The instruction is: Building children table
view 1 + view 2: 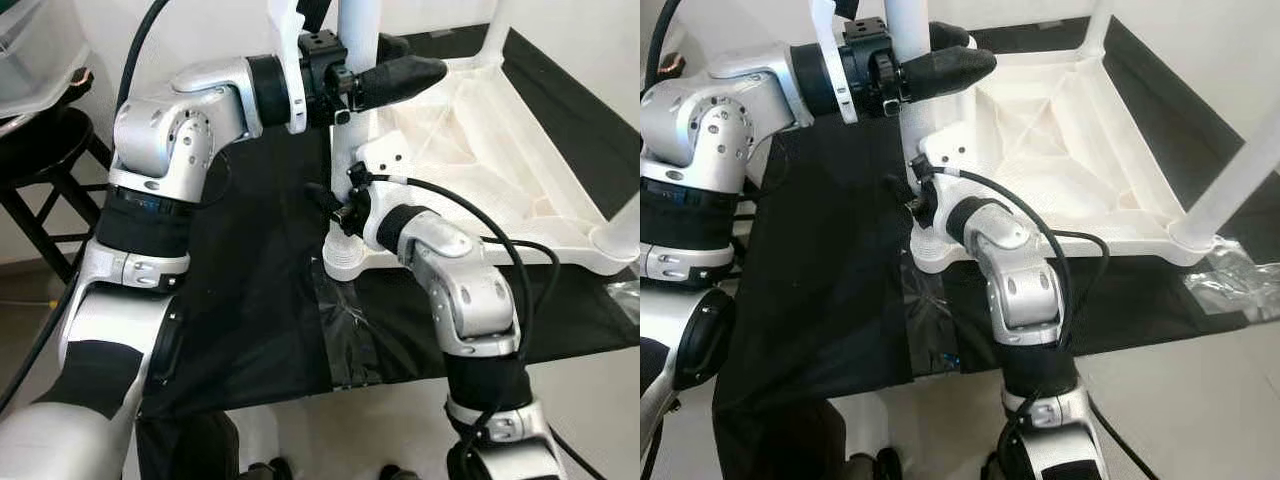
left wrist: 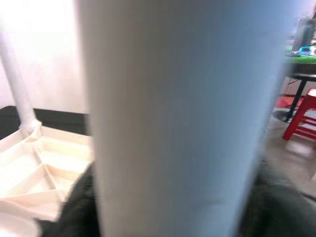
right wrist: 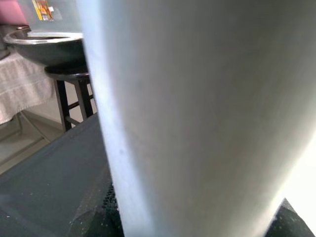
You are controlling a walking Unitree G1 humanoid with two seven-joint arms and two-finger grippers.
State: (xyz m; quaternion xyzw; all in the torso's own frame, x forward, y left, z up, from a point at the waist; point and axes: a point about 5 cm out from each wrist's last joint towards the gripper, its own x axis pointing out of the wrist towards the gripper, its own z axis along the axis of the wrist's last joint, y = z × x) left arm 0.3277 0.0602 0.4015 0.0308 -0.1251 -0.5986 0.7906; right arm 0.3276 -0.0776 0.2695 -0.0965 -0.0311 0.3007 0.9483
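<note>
- One white plastic tabletop [image 1: 1060,150] lies upside down on a black cloth-covered surface [image 1: 830,290], its ribbed underside facing up and its near corner close to the surface's near edge.
- Three white legs can be counted standing in the tabletop's corners: the near-left leg [image 1: 908,60], a far leg [image 1: 1098,25] at the far corner, and a right leg [image 1: 1240,170] at the right corner.
- Two grippers are both on the near-left leg. The left gripper [image 1: 385,80] is clamped around it high up, its black fingers [image 1: 400,75] wrapped past the post toward the tabletop.
- The right gripper [image 1: 335,205] sits low on the same leg, just above its threaded socket [image 1: 345,260]; from the head views it is pressed against the post, but I cannot tell whether its fingers are closed around it.
- Both wrist views look straight at the leg from very close, a broad pale column.
- One dark stool [image 1: 45,170] stands left of the surface, holding one round bowl [image 3: 47,47].
- One patch of clear tape [image 1: 925,320] lies on the cloth near the near edge.
- One red stool [image 2: 302,118] stands in the background of the left wrist view.
</note>
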